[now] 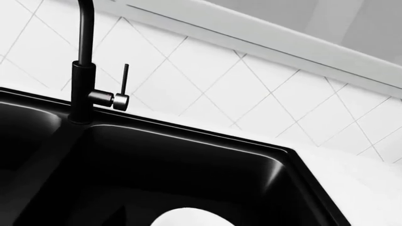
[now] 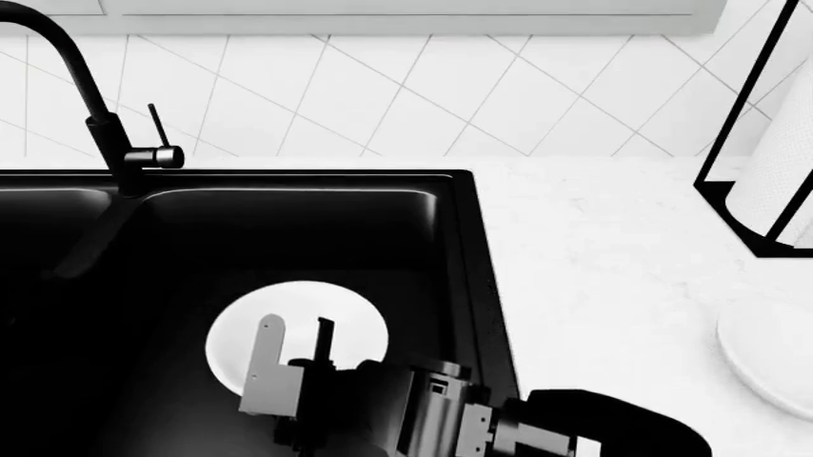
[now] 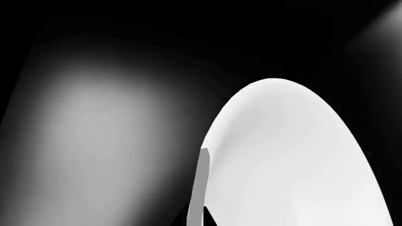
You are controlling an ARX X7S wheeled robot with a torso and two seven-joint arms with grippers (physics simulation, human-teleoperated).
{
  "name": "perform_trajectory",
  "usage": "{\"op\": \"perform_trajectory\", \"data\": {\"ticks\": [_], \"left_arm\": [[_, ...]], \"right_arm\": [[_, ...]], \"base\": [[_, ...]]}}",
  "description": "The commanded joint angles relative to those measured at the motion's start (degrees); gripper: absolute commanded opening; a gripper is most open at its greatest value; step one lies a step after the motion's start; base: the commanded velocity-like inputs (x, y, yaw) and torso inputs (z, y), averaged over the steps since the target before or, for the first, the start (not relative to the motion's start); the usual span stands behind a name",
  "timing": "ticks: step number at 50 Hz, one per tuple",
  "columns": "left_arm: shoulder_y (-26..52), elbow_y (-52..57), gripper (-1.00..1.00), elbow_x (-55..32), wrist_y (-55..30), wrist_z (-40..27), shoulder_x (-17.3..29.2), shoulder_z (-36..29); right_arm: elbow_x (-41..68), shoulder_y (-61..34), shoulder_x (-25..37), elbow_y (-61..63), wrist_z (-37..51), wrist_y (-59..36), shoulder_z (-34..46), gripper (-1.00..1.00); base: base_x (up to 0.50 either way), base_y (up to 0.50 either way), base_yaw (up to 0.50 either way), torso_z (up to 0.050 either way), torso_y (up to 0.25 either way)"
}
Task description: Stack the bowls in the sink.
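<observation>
A white bowl (image 2: pixel 343 309) is held tilted in the right basin of the black sink (image 2: pixel 470 248). My right gripper (image 2: pixel 297 326) reaches in from the lower right and is closed on the bowl's rim. In the right wrist view the bowl (image 3: pixel 295 165) takes up much of the right side of the frame, and one grey finger (image 3: pixel 202 188) lines up with its rim. The left wrist view catches only the bowl's top edge (image 1: pixel 188 217) in the sink (image 1: pixel 188 155). A second white bowl (image 2: pixel 775 367) sits on the counter, cut off at the right edge. My left gripper is out of view.
The black gooseneck faucet (image 2: pixel 121 152) stands on the divider between the basins, its lever (image 2: pixel 159 129) pointing up. A paper-towel roll in a black holder (image 2: pixel 768 181) stands at the right on the white counter (image 2: pixel 597 267). A tiled wall runs behind.
</observation>
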State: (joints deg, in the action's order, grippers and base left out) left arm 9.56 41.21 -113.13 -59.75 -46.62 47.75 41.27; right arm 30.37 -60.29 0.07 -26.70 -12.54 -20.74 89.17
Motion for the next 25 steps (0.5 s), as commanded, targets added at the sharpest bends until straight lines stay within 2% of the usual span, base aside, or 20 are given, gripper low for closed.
{"op": "perform_trajectory", "data": {"ticks": [1, 25], "left_arm": [[0.0, -0.2, 1.0, 0.7, 0.0, 0.3, -0.2, -0.4], [-0.5, -0.5, 1.0, 1.6, 0.1, 0.3, -0.4, -1.0]], "right_arm": [[-1.6, 0.8, -0.1, -0.5, -0.5, 0.1, -0.2, -1.0], [-2.6, 2.6, -0.1, -2.1, -1.6, 1.1, -0.2, -1.0]], "base": [[0.0, 0.0, 0.0, 0.0, 0.0], [0.0, 0.0, 0.0, 0.001, 0.0]]}}
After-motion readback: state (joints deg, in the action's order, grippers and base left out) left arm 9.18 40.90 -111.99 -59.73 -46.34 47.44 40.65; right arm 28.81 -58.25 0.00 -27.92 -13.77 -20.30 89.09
